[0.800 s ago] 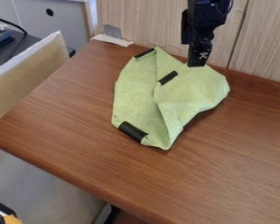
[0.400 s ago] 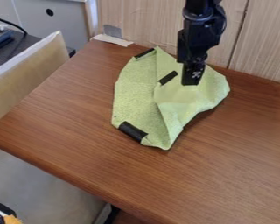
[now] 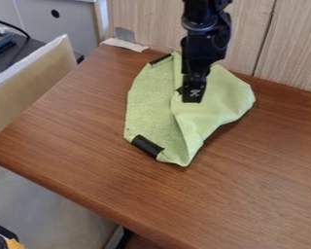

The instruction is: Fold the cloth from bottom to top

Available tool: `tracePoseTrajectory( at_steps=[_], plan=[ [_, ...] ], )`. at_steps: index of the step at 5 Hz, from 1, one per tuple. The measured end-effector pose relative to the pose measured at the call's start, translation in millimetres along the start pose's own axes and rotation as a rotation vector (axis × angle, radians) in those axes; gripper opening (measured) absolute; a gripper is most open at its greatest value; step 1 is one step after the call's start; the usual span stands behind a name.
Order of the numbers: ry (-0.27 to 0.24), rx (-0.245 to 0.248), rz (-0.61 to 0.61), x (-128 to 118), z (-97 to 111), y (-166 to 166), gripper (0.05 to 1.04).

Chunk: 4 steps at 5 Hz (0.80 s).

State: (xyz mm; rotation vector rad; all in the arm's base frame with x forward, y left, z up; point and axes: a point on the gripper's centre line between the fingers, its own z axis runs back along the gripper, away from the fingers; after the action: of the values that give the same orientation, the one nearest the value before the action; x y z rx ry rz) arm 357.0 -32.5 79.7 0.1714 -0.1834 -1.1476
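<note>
Carrying the lot, wooden worktop; on it the green cloth, part-folded, under the tool and spreading to either side. The tool is open; can't tell if it is touching cloth. Judged step: lining up for a grasp, bottom-to-top fold unfinished; next probably needs a grip on the near edge, past the black strip down-left of the tool, then a low carry upward.

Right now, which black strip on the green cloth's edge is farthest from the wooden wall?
The wide black strip at the lower-left edge of the green cloth; the thinner black strip sits at its upper end, near the wooden wall.
</note>
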Motion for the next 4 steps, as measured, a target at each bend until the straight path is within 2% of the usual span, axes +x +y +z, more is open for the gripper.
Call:
tracePoseTrajectory(
  at_steps=[1, 2, 3, 4],
  plan=[
    [-0.014, -0.054, -0.066, -17.0, -2.2, -13.8, 1.0],
    [-0.028, -0.085, -0.118, -30.1, -3.9, -25.9, 1.0],
    [0.007, -0.115, -0.154, -44.9, -13.1, -42.8, 1.0],
    [0.059, -0.132, -0.214, -48.4, -21.2, -59.9, 0.999]
  ],
)
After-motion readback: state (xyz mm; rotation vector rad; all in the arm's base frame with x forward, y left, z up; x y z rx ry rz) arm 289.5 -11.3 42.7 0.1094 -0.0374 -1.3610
